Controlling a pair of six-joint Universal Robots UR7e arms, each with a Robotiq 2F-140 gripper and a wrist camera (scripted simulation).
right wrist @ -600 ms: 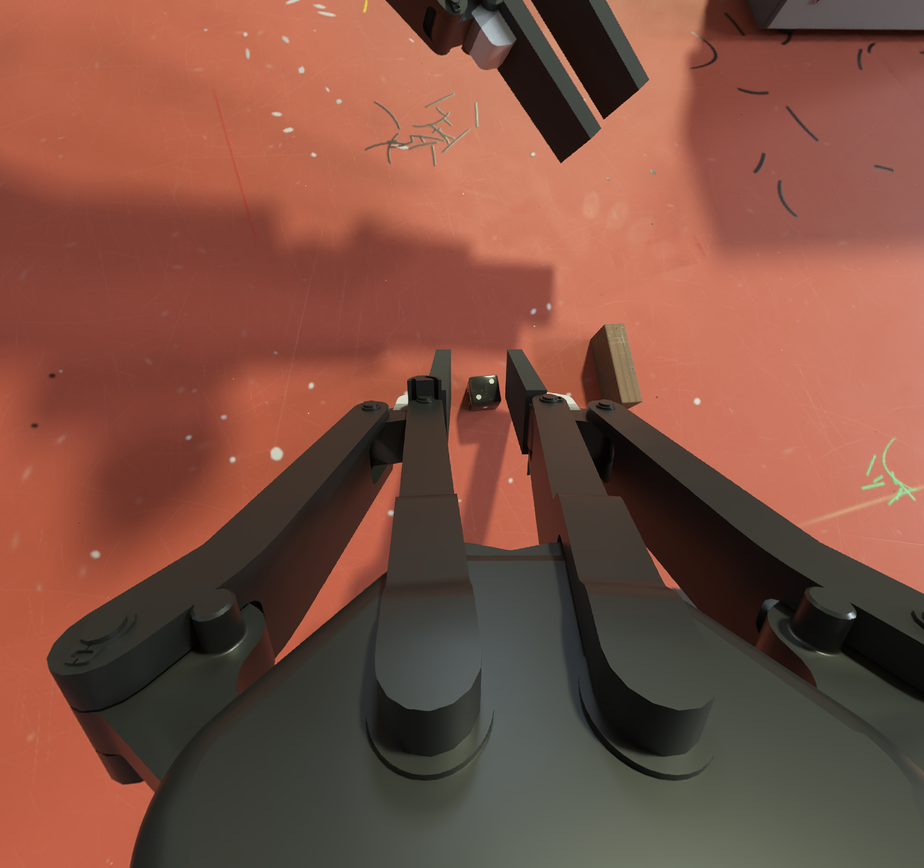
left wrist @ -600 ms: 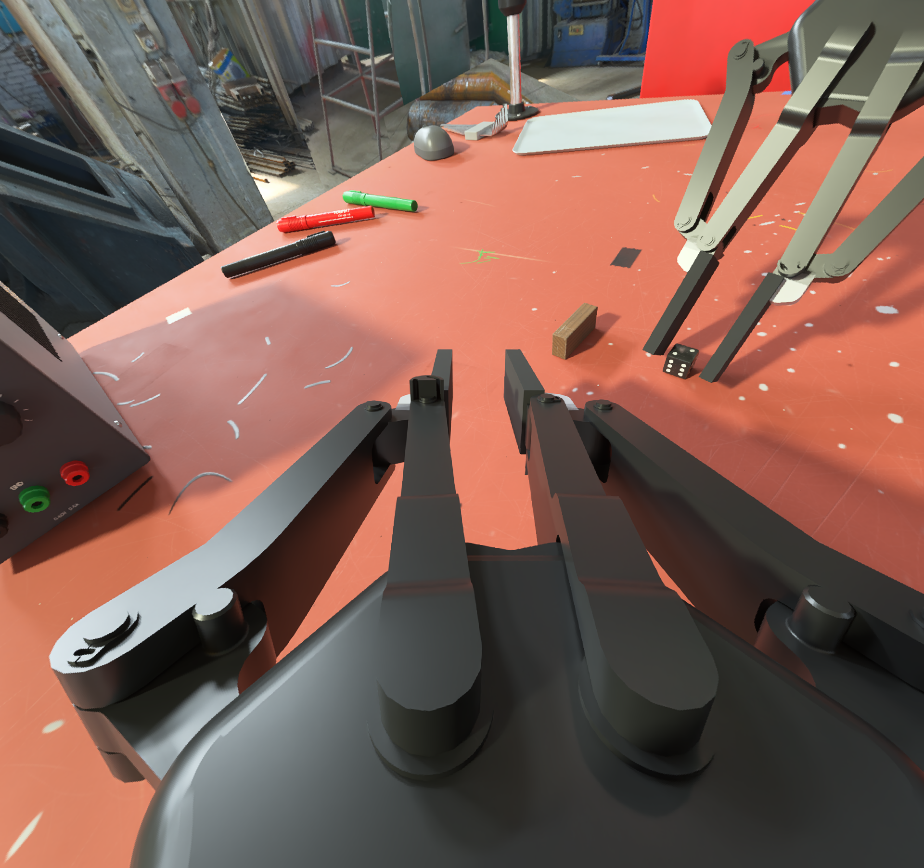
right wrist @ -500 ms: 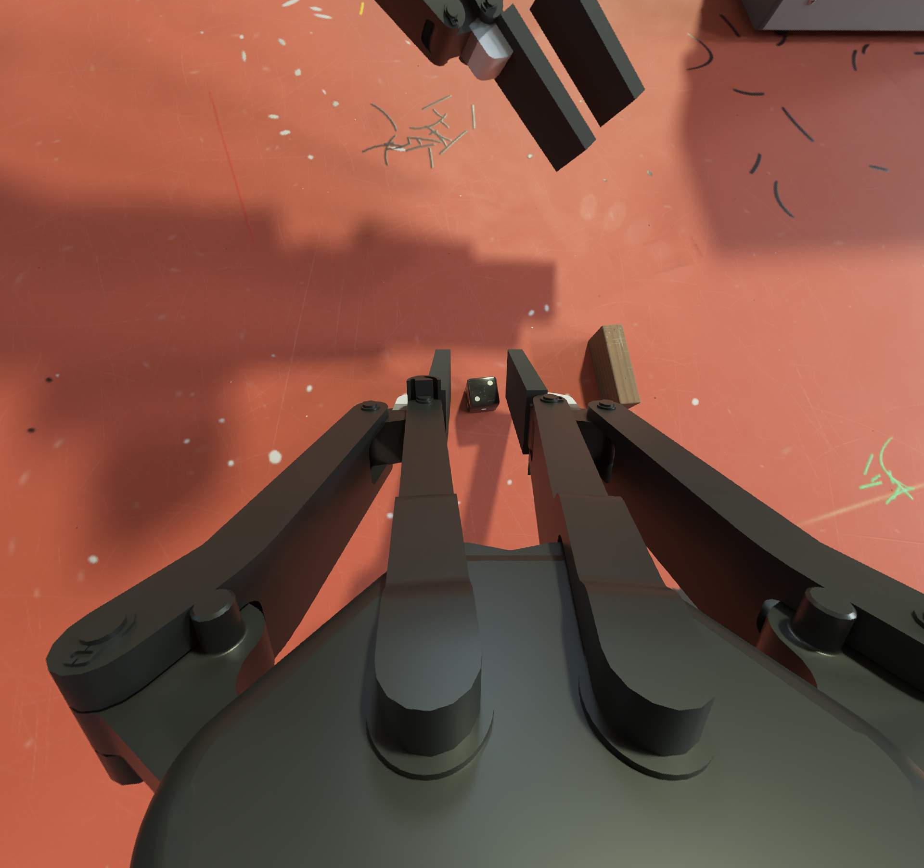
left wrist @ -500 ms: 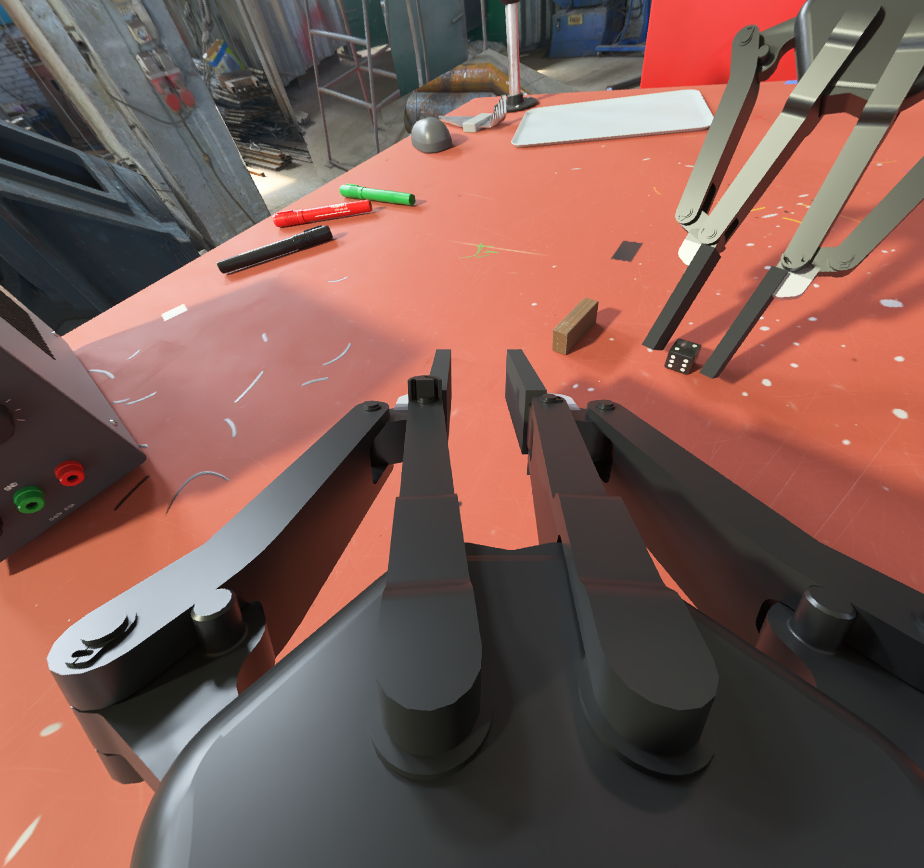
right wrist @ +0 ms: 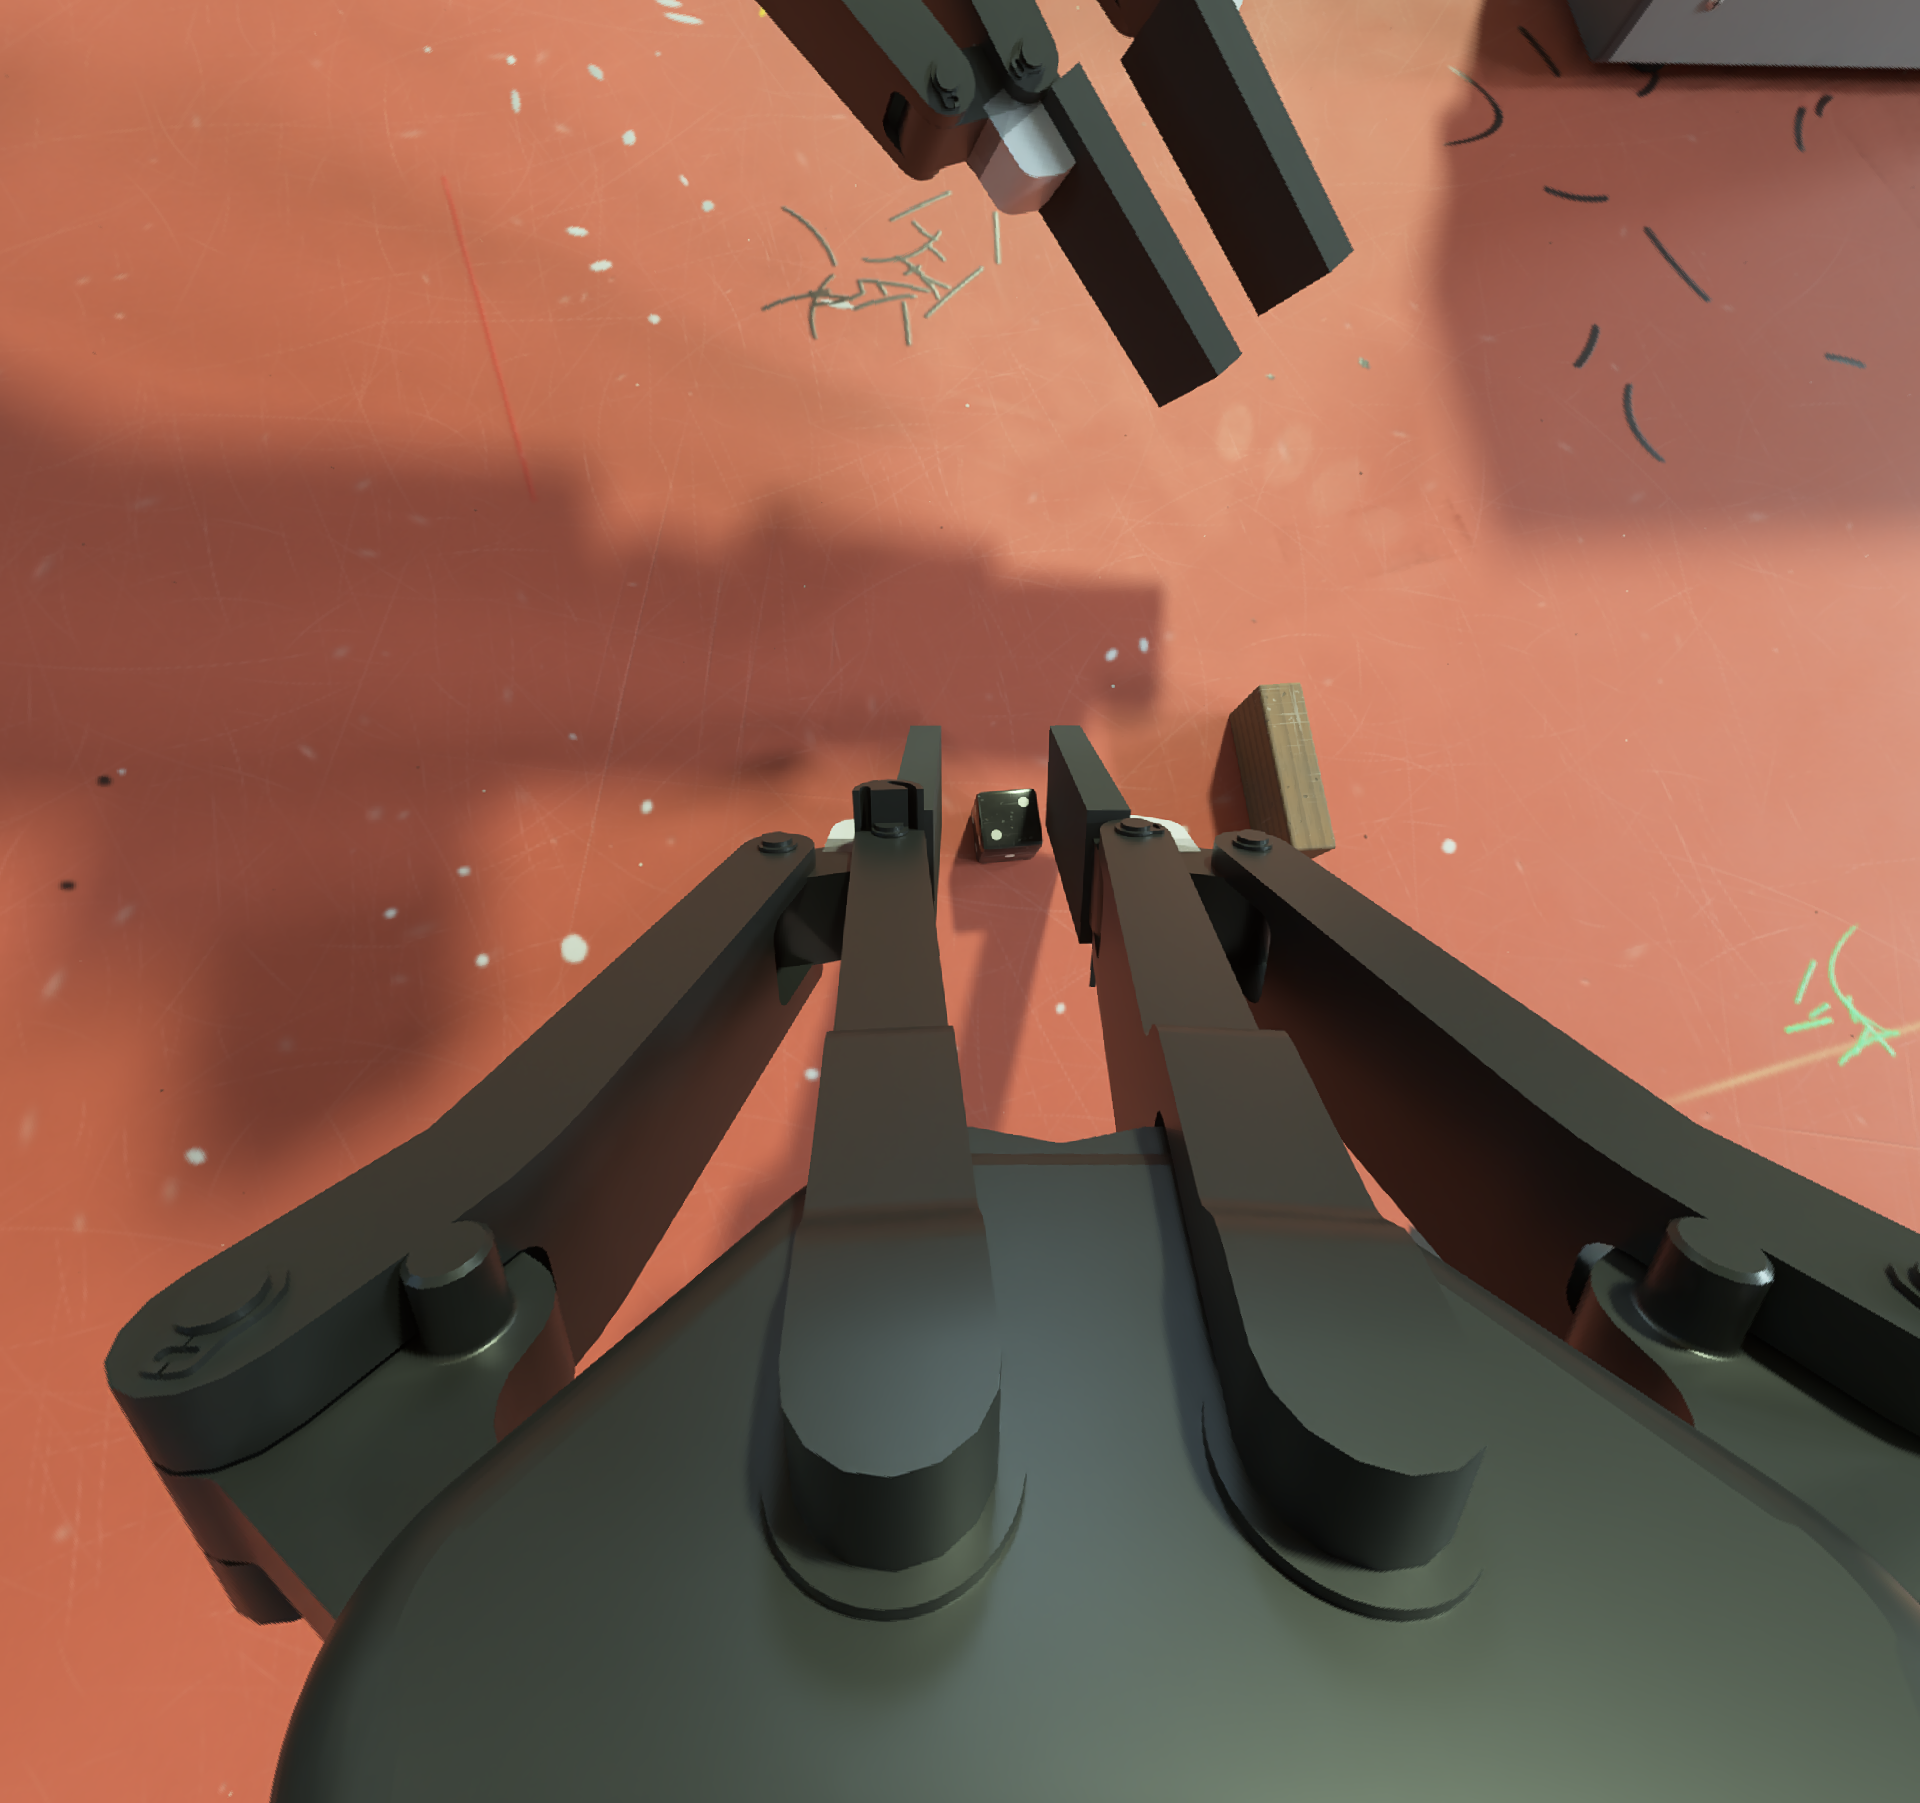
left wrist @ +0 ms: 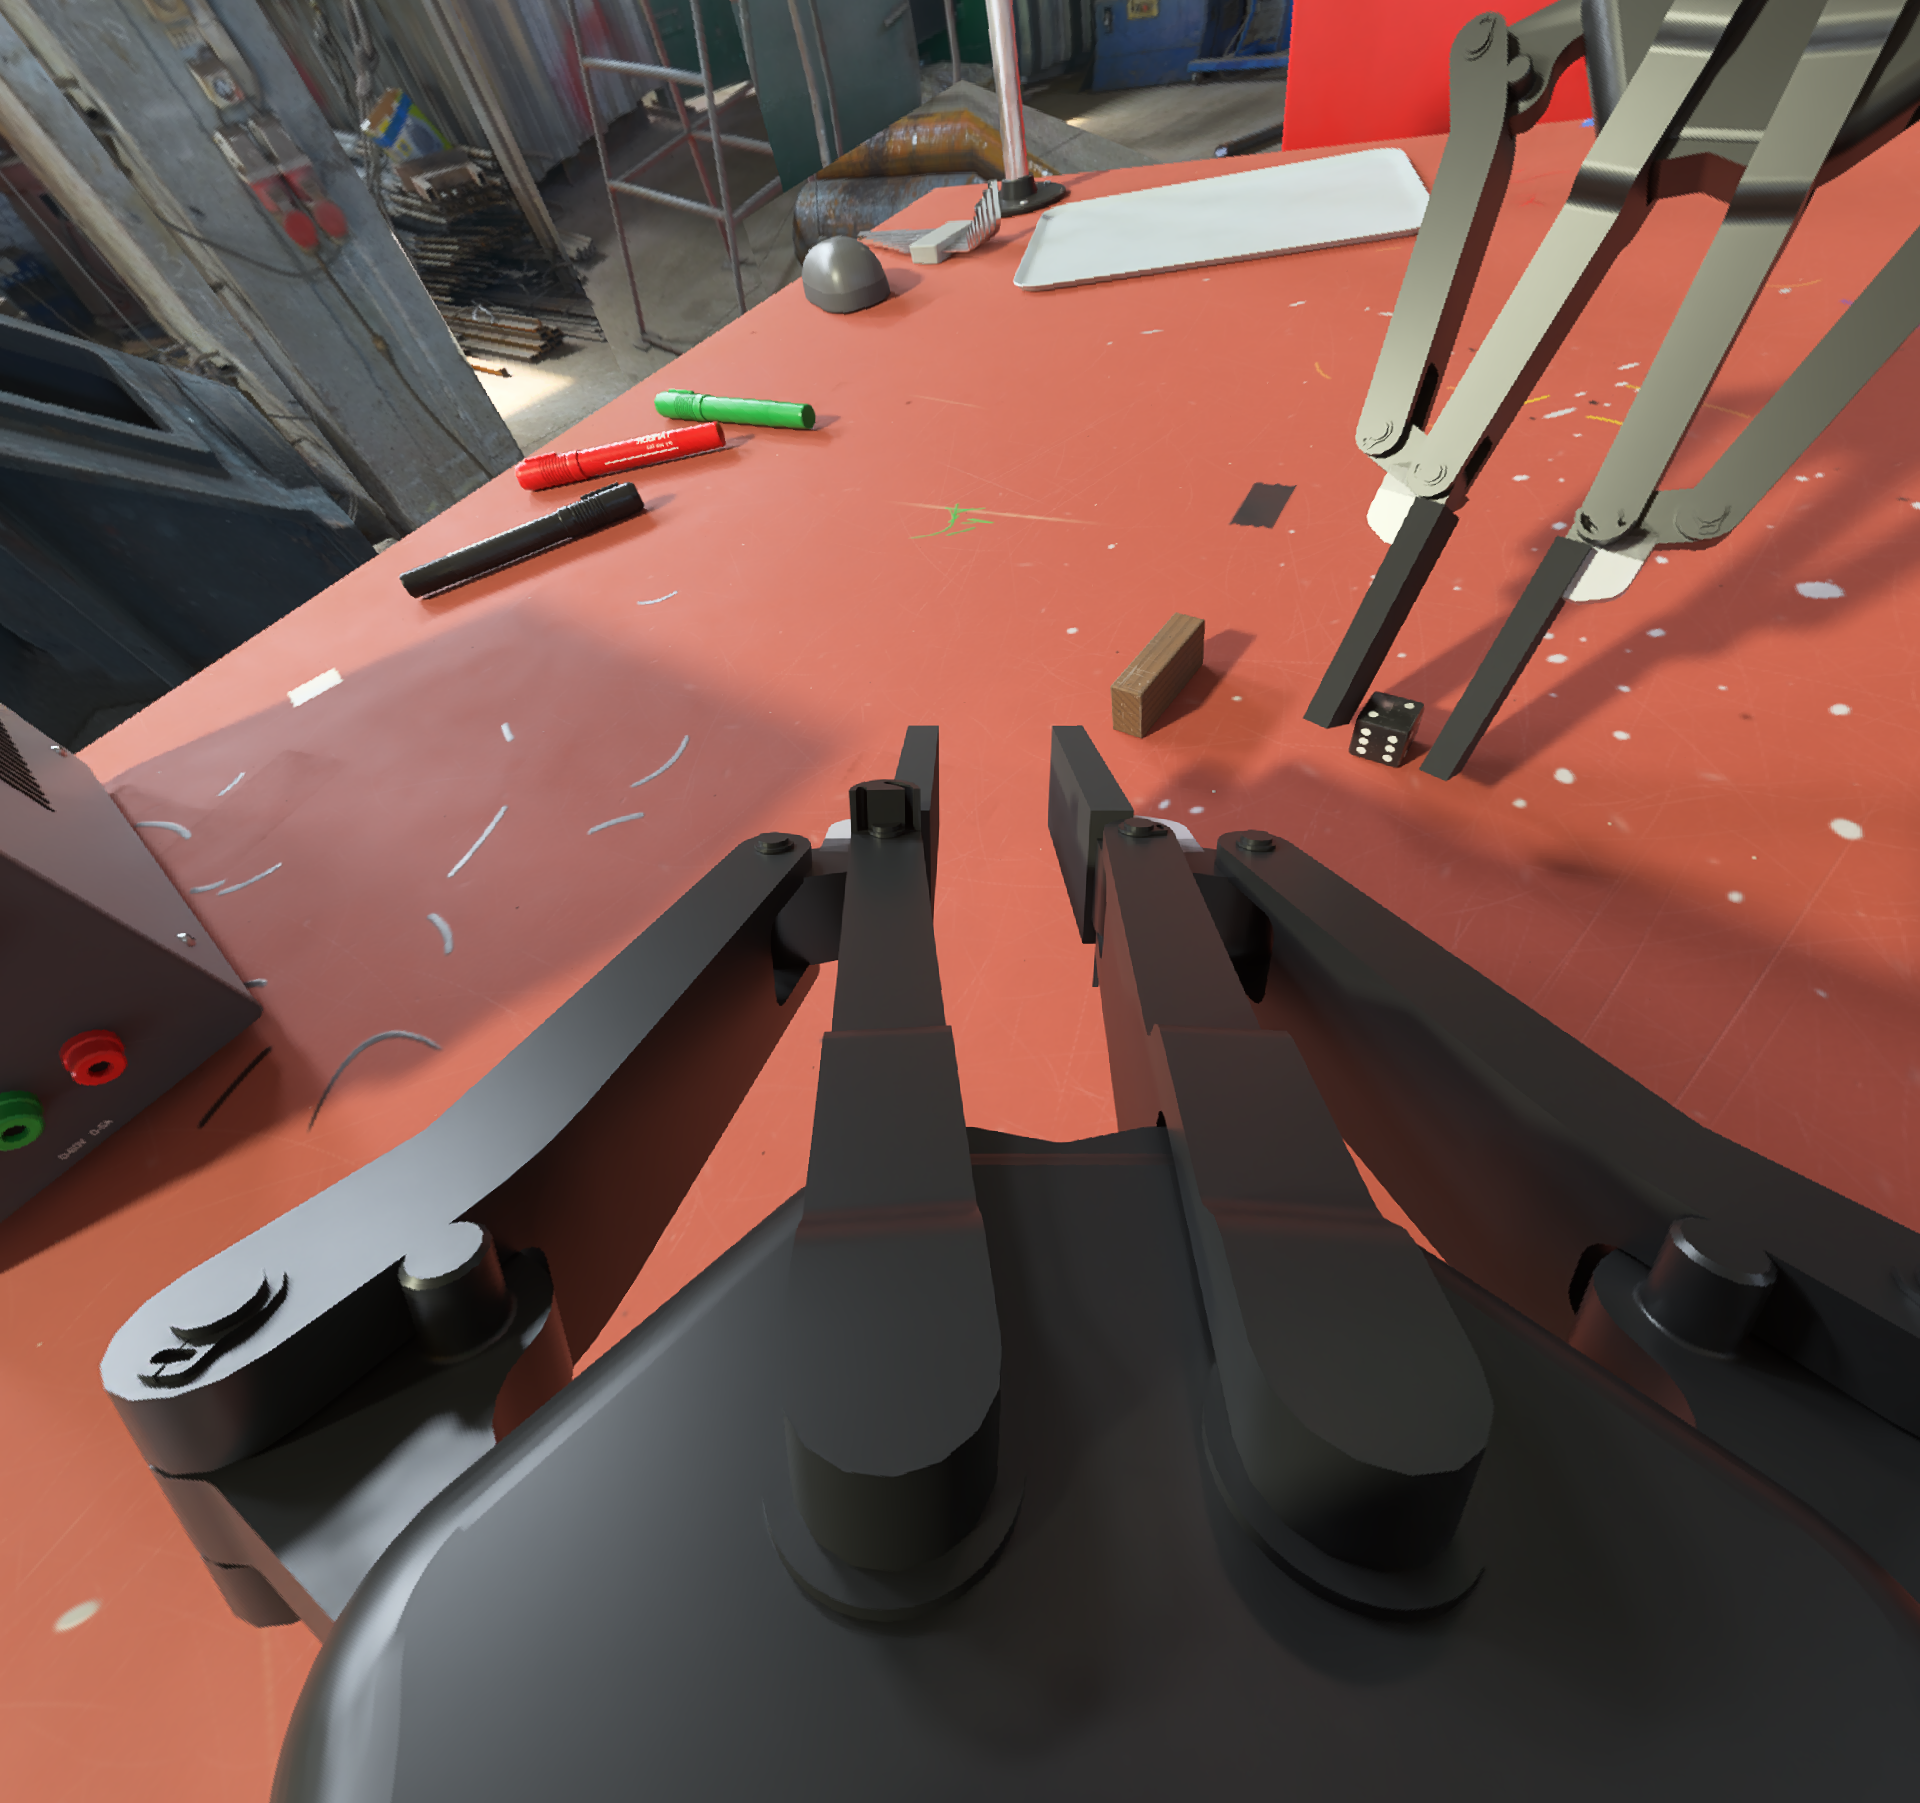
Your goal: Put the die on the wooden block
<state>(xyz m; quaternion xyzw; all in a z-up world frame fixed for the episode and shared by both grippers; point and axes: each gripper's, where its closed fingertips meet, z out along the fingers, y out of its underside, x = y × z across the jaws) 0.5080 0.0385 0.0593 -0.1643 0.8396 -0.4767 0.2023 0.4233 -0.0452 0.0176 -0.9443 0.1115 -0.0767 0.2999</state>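
A red cabinet [left wrist: 1455, 8] and metal scaffolding [left wrist: 665, 91] are being lit beyond the table's [left wrist: 935, 465] far edge — a cluttered workshop.

Right gripper [right wrist: 995, 766] points steeply down, fingers [right wrist: 1081, 787] parted; left gripper [left wrist: 992, 766] likewise parted.

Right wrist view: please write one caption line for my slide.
Right claw open around the black die on the red table, wooden block just beside; left claw hangs beyond.

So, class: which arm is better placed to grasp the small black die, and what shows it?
Right. The right gripper is open with the small black die between its fingers on the red table; the left gripper hangs open over bare table.
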